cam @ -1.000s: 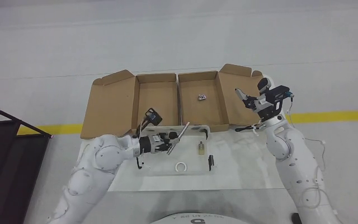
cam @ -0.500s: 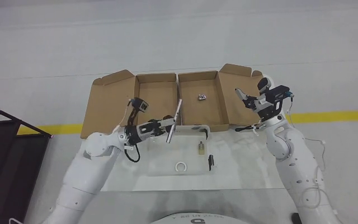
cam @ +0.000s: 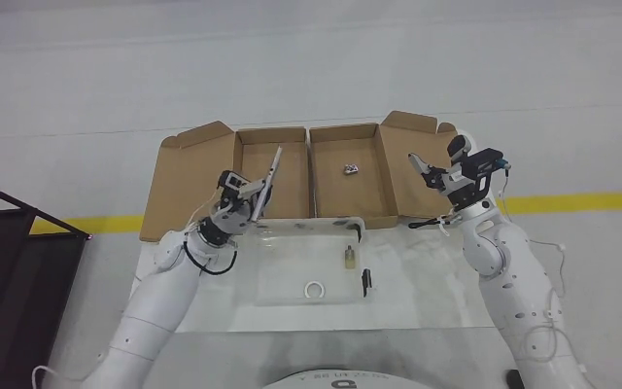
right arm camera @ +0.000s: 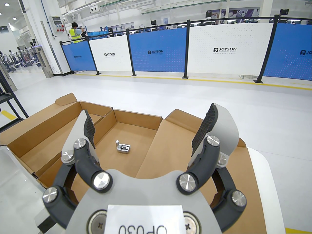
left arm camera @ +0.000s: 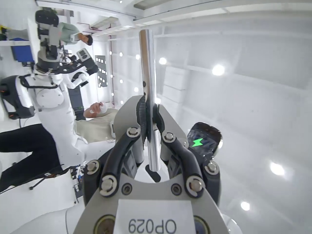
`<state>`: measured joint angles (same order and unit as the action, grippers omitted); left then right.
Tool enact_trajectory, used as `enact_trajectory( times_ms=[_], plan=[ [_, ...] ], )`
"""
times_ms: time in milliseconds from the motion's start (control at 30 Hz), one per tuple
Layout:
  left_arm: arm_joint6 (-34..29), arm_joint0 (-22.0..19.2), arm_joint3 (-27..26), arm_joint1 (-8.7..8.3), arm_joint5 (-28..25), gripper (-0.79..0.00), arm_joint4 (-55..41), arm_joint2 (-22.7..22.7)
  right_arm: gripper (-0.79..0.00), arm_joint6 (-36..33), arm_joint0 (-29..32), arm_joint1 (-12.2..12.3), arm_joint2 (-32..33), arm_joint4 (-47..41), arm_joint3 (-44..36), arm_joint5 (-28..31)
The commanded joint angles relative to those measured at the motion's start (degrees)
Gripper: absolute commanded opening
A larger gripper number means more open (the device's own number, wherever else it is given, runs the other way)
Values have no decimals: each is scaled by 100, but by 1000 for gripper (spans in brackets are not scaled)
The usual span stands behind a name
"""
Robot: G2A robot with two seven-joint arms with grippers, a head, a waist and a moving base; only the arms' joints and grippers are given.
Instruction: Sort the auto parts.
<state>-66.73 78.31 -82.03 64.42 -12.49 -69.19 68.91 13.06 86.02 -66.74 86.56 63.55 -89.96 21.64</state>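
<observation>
Pinches a metal rod (left arm camera: 149,74) (cam: 270,173) near its middle between left gripper (left arm camera: 150,113) (cam: 255,190) fingers, holds it slanted over the left box (cam: 288,199), spreads right gripper (right arm camera: 150,113) (cam: 420,163) fingers wide above a flap of the right box (cam: 362,199).

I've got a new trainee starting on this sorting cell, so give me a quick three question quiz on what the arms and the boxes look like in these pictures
1. True or false: the left end effector is shut on a metal rod.
2. Fill the gap: the right end effector is ____ and holds nothing.
3. Pick one. The small metal block lies:
A. in the left end effector
B. in the right box
C. in the right end effector

Key: 1 true; 2 open; 3 B.
</observation>
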Motion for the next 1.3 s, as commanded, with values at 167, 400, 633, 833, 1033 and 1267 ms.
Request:
enact_trajectory(
  times_ms=[167, 400, 633, 833, 1033, 1267],
  plan=[
    [-176, 116, 140, 11, -102, -785, -330, 313, 0, 0, 0, 0, 0, 0, 0, 0],
    [-34, 184, 49, -15, -494, -785, 381, 523, 0, 0, 0, 0, 0, 0, 0, 0],
    [-34, 184, 49, -15, -494, -785, 381, 523, 0, 0, 0, 0, 0, 0, 0, 0],
    [-236, 349, -297, 19, -220, -785, -401, 667, 0, 0, 0, 0, 0, 0, 0, 0],
    [-914, 460, -276, 68, 433, -785, -1610, 848, 0, 0, 0, 0, 0, 0, 0, 0],
    [-1170, 490, -196, 116, 481, -785, -1777, 967, 0, 0, 0, 0, 0, 0, 0, 0]
  ],
)
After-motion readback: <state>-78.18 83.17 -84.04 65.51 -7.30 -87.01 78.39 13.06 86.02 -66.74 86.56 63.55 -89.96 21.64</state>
